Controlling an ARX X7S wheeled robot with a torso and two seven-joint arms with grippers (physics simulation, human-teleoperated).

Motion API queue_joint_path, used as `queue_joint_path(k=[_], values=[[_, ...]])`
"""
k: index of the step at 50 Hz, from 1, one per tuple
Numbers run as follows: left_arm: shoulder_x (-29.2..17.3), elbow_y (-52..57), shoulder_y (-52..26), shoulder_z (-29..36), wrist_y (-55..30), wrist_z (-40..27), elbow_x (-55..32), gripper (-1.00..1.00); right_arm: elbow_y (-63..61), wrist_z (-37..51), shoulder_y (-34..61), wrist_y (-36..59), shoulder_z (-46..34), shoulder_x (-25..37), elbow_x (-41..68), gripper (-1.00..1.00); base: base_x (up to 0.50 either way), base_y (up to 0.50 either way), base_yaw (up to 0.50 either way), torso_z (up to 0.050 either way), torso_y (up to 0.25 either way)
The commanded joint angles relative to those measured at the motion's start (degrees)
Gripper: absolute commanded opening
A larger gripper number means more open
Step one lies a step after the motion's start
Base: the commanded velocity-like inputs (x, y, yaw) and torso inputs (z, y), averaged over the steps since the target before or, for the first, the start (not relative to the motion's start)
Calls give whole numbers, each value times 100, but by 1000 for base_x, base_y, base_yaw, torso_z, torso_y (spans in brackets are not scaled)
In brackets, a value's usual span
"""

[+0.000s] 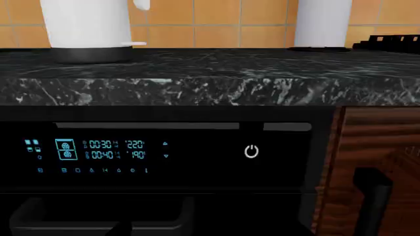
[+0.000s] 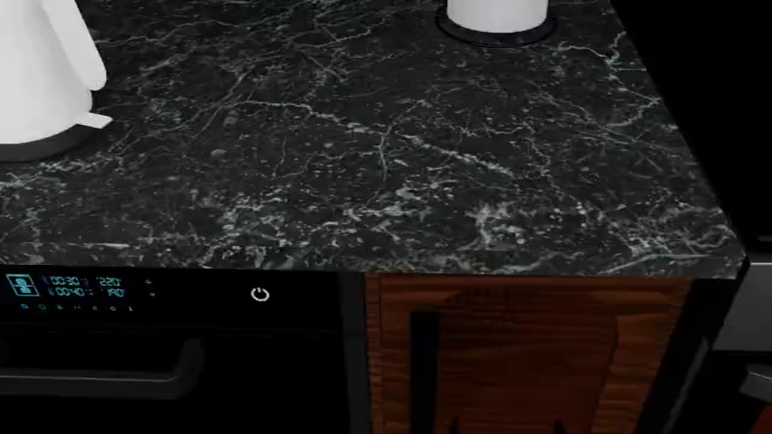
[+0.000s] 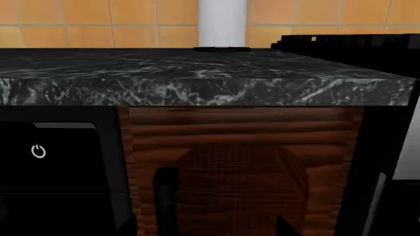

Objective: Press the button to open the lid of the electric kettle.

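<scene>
Your tall glossy white electric kettle (image 2: 36, 77) stands at the head view's upper left on the black marble counter (image 2: 399, 154), its button unseen, and both pincers' fingertips show at the bottom of the wrist views, so you can tell they are open.

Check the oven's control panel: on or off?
On. The black oven control panel shows lit blue digits and icons in the left wrist view, and the white power symbol glows. The head view shows the same display.

- Glossy white is shown on the electric kettle (image 1: 88, 22), over a dark grey base ring.
- Black marble, white-veined, is seen on the counter (image 2: 399, 154).
- Orange tiles (image 1: 217, 22) are seen behind the kettle.
</scene>
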Motion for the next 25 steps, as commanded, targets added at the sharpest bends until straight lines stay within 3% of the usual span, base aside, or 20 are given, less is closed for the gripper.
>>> queue_joint_path(k=[1,19,20,21,25], values=[[-57,0,0,64,0,-64,0,100,0,72,0,0,-72,54,54,100,0,0,0,0,0],[-334,101,-15,381,-313,-329,-353,100,14,373,11,-46,-382,316,277,100,0,0,0,0,0],[-373,-859,-859,-166,-483,-129,173,100,859,334,859,-859,-134,187,-384,100,0,0,0,0,0],[-88,0,-28,96,-386,-29,-109,100,144,145,39,-131,-158,120,80,100,0,0,0,0,0],[-180,266,1,278,-521,-74,-186,100,-312,258,-67,214,-211,191,198,100,0,0,0,0,0]])
